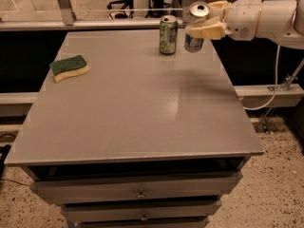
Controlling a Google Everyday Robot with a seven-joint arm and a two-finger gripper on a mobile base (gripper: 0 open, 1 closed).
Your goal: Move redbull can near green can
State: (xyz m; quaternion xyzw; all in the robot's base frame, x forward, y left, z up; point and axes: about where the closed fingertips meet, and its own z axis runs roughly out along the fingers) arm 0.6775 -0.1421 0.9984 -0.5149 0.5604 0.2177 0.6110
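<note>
Just beside the green can (168, 34), the gripper (205, 23) clamps the redbull can (194, 42) over the grey table (142, 108).

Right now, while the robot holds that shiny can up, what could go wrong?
The end effector, near the far right corner of the grey table, is shut on the slim silver redbull can, which is tilted; set down so, it might topple. The green and white green can stands beside it, so a nudge could knock it over. The table edge is near, so a dropped can might roll off.
</note>
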